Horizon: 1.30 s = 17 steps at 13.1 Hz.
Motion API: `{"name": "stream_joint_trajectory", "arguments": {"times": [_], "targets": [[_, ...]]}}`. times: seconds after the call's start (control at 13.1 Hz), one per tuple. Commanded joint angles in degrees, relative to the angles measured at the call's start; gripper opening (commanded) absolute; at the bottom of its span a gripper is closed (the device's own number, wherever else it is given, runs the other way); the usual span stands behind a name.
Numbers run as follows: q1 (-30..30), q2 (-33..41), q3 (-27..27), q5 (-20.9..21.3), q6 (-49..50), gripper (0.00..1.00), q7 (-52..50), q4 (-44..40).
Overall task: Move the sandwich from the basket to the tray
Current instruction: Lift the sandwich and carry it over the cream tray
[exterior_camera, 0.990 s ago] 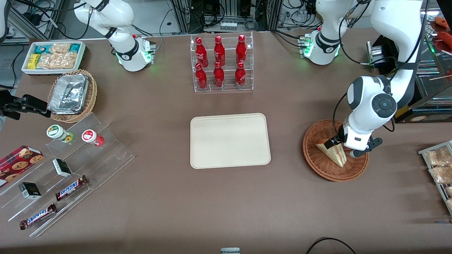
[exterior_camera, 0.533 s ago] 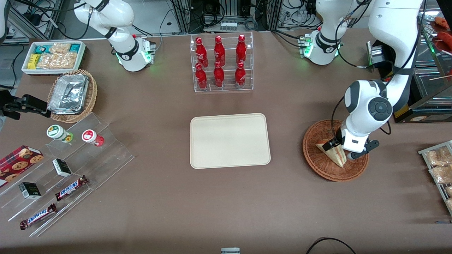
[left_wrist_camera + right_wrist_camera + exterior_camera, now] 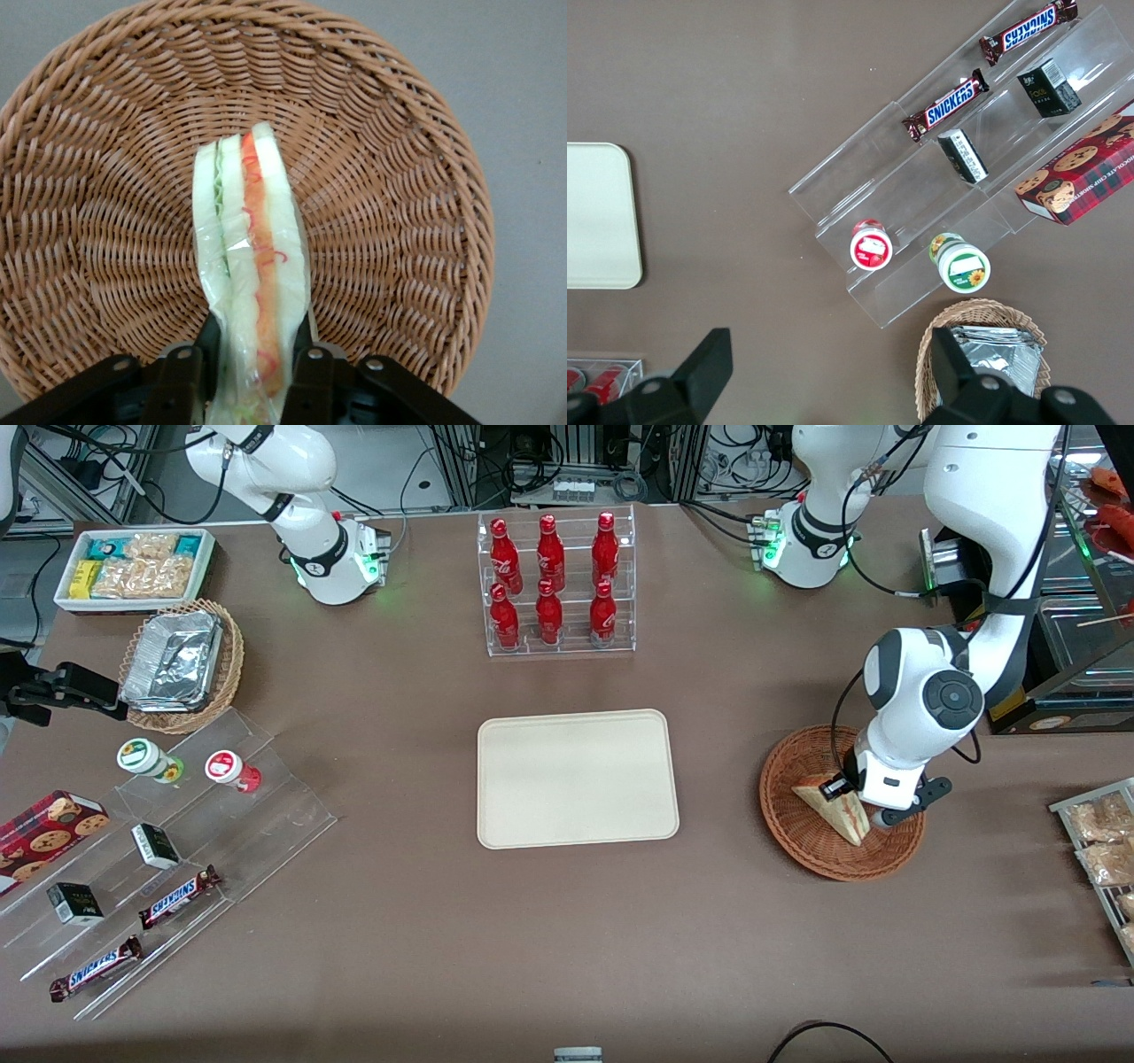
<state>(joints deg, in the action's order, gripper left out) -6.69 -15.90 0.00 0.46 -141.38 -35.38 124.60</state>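
One sandwich [image 3: 834, 808] stands on edge in the single reddish-brown basket [image 3: 797, 841], its cut edge showing pale bread with one orange-red layer and one green layer [image 3: 252, 283]. The gripper [image 3: 852, 804] is down inside the basket, and its two black fingers [image 3: 182, 376] are clamped on the sandwich, one against each bread face, near the wide end of the wedge. The basket [image 3: 399, 177] holds nothing but this one sandwich, and the woven wall rises all round it.

The one cream tray [image 3: 577, 778] lies flat on the brown counter [image 3: 567, 939], well apart from the basket toward the parked arm's end, with bare counter between the two and nothing standing there.

Farther from the front camera than the tray stands a clear rack [image 3: 558, 584] with six red bottles [image 3: 549, 611], three on each of two steps. Toward the parked arm's end are a tan wicker basket [image 3: 229, 664] holding silver foil containers [image 3: 173, 660], a white bin [image 3: 133, 565] of snack packets, and a clear stepped stand [image 3: 266, 815] carrying two round tubs [image 3: 142, 757], two Snickers bars [image 3: 182, 895], two small dark boxes [image 3: 156, 845] and one cookie box [image 3: 49, 824]. At the working arm's end, a wire rack [image 3: 1103, 850] of wrapped pastries sits at the counter's edge.
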Motion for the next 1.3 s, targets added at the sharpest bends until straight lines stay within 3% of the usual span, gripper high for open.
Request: {"name": "stream_joint_trajectory", "arguments": {"times": [0.0,0.3,0.46,0.76,1.22], "targets": [[-0.3,2.9,0.0,0.2,9.7,0.0,-0.2,-4.7],[-5.8,3.7,0.0,0.2,31.5,0.0,0.9,-21.8],[-9.6,1.8,-0.6,-0.8,35.9,0.0,0.6,-29.9],[-20.1,-4.2,-1.4,-4.2,36.4,0.0,-0.4,-37.4],[-32.7,-18.5,-1.4,-4.4,30.3,0.0,-3.3,-45.8]]}}
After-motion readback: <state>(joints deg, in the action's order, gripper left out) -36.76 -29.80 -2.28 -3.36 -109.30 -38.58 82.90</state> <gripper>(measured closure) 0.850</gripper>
